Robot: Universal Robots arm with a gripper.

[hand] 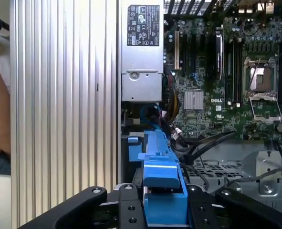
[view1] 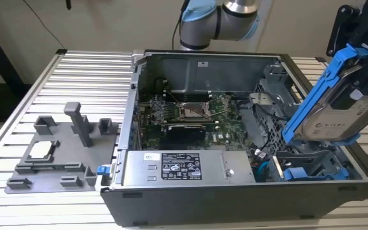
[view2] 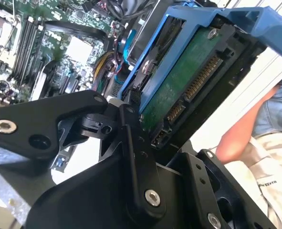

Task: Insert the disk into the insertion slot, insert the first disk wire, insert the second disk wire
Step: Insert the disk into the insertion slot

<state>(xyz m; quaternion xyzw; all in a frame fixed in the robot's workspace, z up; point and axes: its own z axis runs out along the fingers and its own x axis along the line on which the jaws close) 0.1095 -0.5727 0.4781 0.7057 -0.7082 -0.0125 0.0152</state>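
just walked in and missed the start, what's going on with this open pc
A robot arm's gripper is shut on the disk, holding it tilted in the air over the exterior view's right end of the open computer case. The disk is not yet in the slot of the grey cage below it. Another blue-framed drive sits low in that cage.

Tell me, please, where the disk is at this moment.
The disk sits at the exterior view's right, gripped tilted in the claw above the drive cage of the open case.
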